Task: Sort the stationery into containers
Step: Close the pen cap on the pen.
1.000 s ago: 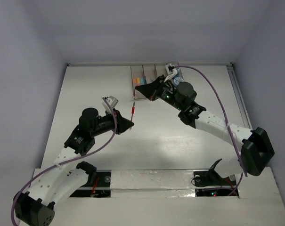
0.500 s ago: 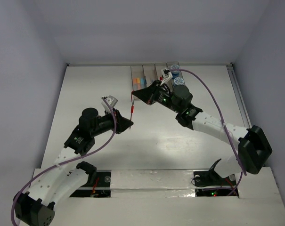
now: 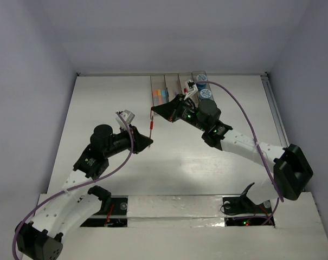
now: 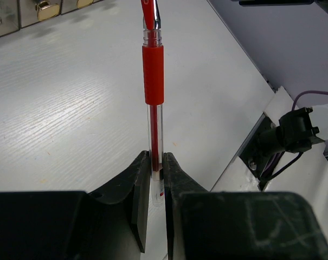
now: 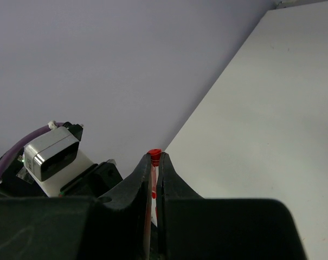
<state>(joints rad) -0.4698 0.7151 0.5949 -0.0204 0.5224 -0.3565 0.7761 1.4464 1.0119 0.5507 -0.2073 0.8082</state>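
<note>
Here the red pen [image 3: 152, 123] hangs between the two arms, just off the near left corner of the containers [image 3: 174, 81], and the left claw has it. The left gripper [image 3: 150, 141] is pressed together on the clear end of the barrel. In its wrist view the pen runs straight out from the fingers [image 4: 141, 184], away toward the containers. The right gripper [image 5: 154, 162] pinches the pen's loose cap, with only the red end showing above its closed fingers [image 5: 142, 179].

So the pen's long axis lies along the line from one claw to the other, roughly in line with the length of the bins. It seems to be held up off the table rather than resting on it, though the top view does not settle the height.

This looks like capping the pen. The right arm is the nearer one to the containers. It reaches across their near end, and the left arm stands well back from them. The coming move is the right claw pushing the cap onto the pen. If the left one then opens, the right can carry the pen the short way over the near wall and lay it lengthwise in a bin.

Inside the containers, the leftmost bin holds stubby sticks [image 3: 161, 93] and the rightmost holds two blue rolls [image 3: 203, 86].
</note>
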